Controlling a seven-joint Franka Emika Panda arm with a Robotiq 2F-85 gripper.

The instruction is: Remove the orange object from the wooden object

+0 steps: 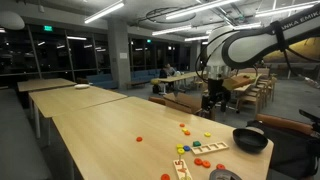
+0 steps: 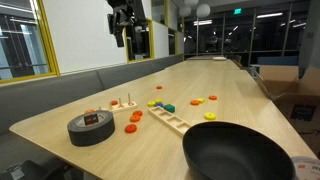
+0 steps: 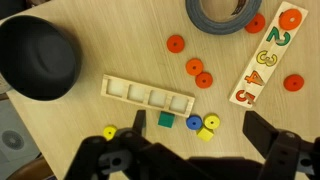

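Orange and thin, the disc (image 3: 291,17) lies on the far end of the wooden number board (image 3: 262,62), near the tape roll (image 3: 222,12). It looks light, stiff and smooth, probably plastic, so it is best pinched across its rim. From above I cannot tell whether a peg holds it. The tool (image 3: 190,150) is spread wide and holds nothing. The wrist view gives the board's digits. Only in an exterior view does the tool's height over the surface (image 2: 232,88) show.

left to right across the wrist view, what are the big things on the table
black bowl → slotted wooden tray → tape roll → number board
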